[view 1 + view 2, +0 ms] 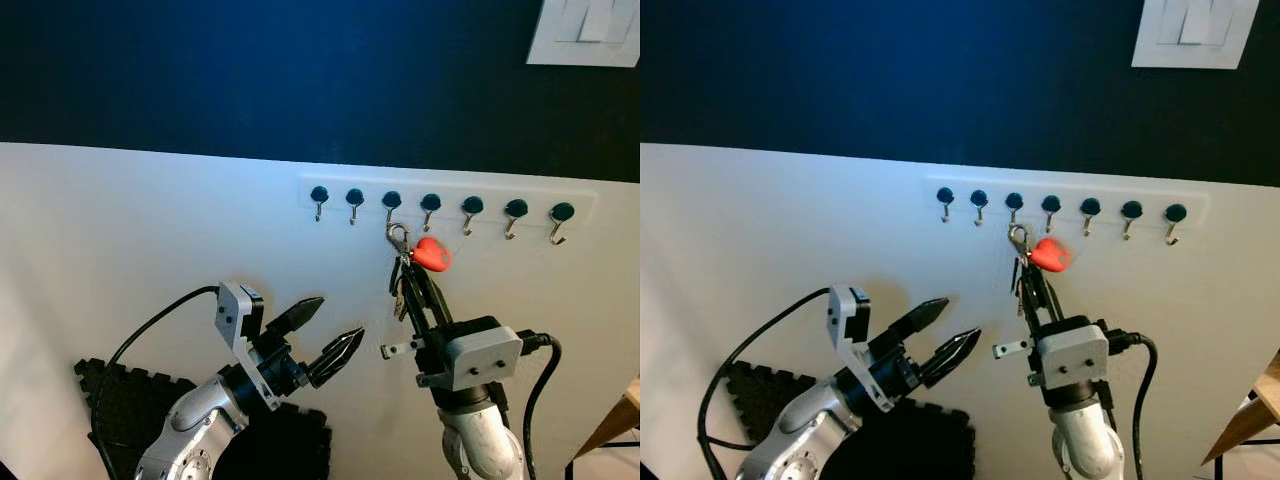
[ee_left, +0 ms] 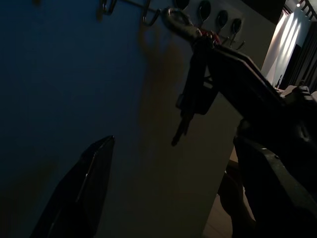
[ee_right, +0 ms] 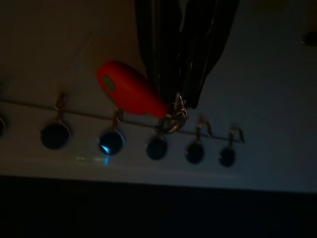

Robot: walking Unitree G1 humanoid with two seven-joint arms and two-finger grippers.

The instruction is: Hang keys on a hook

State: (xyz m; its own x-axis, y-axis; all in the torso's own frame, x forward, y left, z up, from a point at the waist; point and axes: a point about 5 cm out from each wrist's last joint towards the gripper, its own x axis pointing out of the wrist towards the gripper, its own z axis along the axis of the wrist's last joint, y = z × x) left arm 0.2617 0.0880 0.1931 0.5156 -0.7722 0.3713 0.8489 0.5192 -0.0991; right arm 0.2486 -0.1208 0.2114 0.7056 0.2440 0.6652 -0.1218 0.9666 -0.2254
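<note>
We see a white wall-mounted rail (image 1: pixel 590 200) of seven dark-capped metal hooks (image 1: pixel 516 215) — a key bunch with a red fob (image 1: pixel 432 254) is at the third.

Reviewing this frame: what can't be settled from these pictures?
- Whether the clasp is on a hook: too small in the eye views, dark in the right wrist view.
- The right pincer grip on the keys: fingers overlap them.
</note>
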